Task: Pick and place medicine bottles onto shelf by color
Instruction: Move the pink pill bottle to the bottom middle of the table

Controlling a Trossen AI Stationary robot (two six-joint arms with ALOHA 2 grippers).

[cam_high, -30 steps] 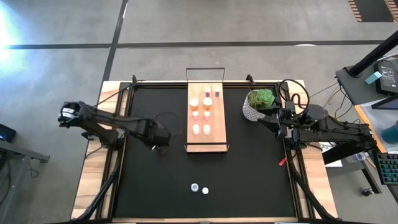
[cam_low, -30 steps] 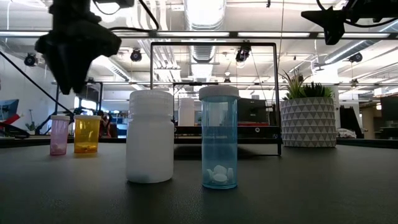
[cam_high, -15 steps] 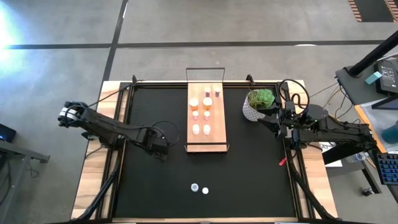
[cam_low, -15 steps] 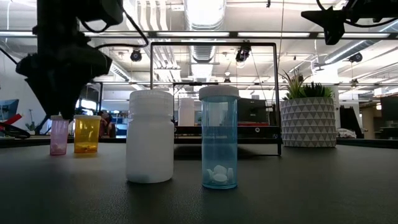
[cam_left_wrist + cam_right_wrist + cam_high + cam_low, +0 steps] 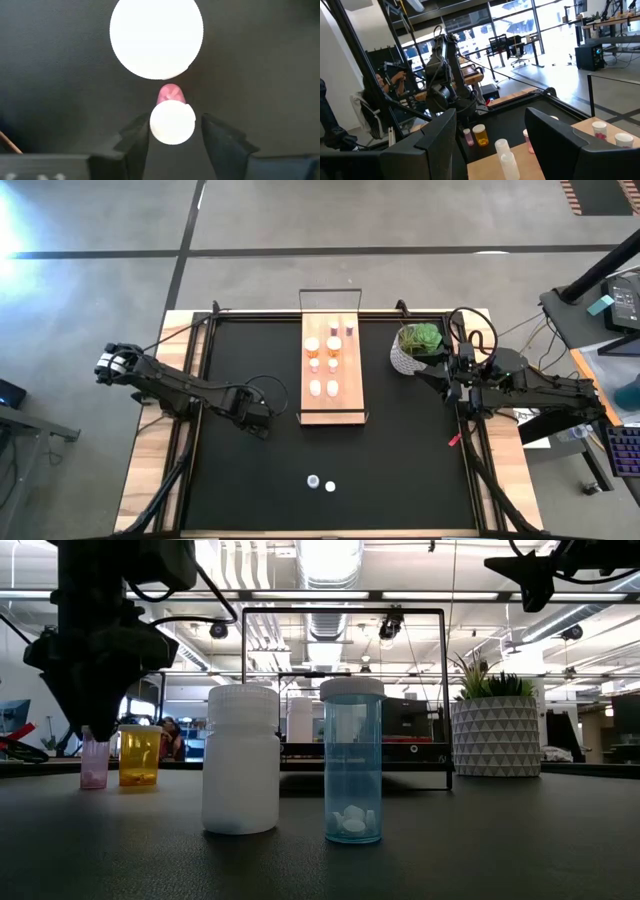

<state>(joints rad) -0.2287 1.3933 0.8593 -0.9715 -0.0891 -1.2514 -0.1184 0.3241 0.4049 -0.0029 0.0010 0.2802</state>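
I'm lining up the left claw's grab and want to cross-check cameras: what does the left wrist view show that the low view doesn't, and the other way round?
Only the left wrist view: the small pink bottle's round white cap seen from above, sitting between the left claw's two dark fingers with gaps on both sides, and a larger white round cap just beyond it.

Only the low view: the tall white bottle, the clear blue bottle holding pills, the orange bottle, and the green plant in a white patterned pot.

Both: the pink bottle and the left claw over it on the black mat.

open-plan lab: exposed ceiling ducts, desks, office chairs
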